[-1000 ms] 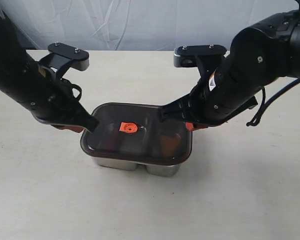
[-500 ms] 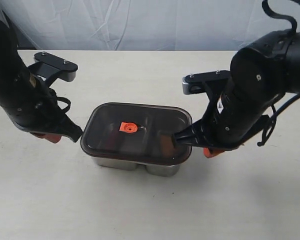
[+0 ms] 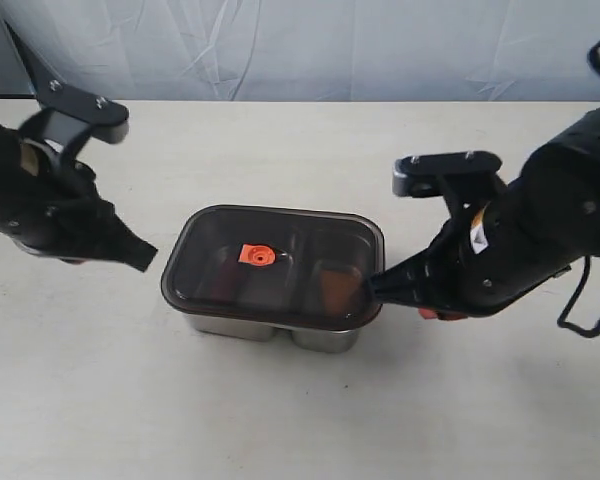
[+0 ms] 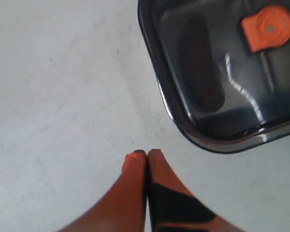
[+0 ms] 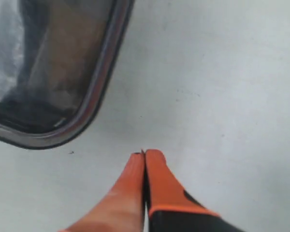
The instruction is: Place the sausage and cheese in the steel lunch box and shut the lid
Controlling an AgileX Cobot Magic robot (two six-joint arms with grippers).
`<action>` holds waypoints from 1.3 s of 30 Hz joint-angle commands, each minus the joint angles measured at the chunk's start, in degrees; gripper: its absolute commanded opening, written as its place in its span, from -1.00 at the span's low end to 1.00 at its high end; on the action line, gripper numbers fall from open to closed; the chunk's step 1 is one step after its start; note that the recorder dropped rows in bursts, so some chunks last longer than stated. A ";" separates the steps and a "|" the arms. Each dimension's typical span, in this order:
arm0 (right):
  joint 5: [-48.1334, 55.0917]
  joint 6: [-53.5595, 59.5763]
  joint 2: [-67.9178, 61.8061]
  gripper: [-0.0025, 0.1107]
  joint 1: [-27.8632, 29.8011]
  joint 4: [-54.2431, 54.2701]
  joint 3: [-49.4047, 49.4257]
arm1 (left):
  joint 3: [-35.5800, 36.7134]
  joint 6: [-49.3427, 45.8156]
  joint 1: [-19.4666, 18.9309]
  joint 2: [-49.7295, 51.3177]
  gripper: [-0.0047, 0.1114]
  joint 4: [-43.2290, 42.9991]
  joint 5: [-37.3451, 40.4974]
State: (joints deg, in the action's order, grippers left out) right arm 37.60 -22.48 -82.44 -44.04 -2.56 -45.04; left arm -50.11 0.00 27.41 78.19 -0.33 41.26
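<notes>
The lid point(image 3: 280, 270) is down on the box point(image 3: 325, 338), sitting flat over both compartments, orange tab point(image 3: 256, 255) up on its left half. Through the smoky plastic the sausage point(image 4: 200, 72) shows as a long dark shape in the left compartment, and the cheese point(image 3: 335, 290) as an orange-brown blur in the right one. The box stands mid-table point(image 3: 280, 150). Now the left gripper point(image 4: 146, 153): jaws pressed together, nothing between them, hanging over bare table just off the box's left end, clear of it. And the right gripper point(image 5: 144, 154): jaws together too, empty, raised above the table beside the box's right end. In the exterior view its tip seems to meet the lid's rim, but the wrist view shows a strip of table between tip and rim, so no contact there. One gripper on each side of the box.
</notes>
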 commanded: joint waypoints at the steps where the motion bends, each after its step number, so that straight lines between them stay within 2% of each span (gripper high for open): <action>1: -0.47 -0.20 11.69 -0.97 0.00 -2.96 0.29 | 1.84 0.60 0.18 -12.23 -0.92 -0.06 -4.43; 12: 1.16 -0.20 32.62 -0.97 0.00 -7.80 0.29 | 11.90 1.50 0.18 -43.32 -0.92 -0.16 -7.49; 18: 0.53 -0.20 38.04 -0.97 0.00 -7.29 0.29 | 16.69 1.50 0.18 -53.47 -0.92 -1.29 -8.04; 26: 0.50 -0.20 37.94 -0.97 0.00 0.14 3.04 | 21.97 7.70 0.18 -55.54 -0.92 -0.21 -6.17; 31: -5.31 -1.09 36.75 -0.97 0.00 0.91 8.94 | 24.75 9.10 0.18 -55.54 -0.92 1.53 -6.94; 39: -11.59 -1.73 25.62 -0.97 0.00 2.07 12.33 | 24.91 10.34 0.18 -50.44 -0.92 1.77 -6.81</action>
State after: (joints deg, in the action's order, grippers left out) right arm 29.53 -24.17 -53.60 -44.04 -0.72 -33.05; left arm -25.58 9.76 27.41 25.44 0.65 35.13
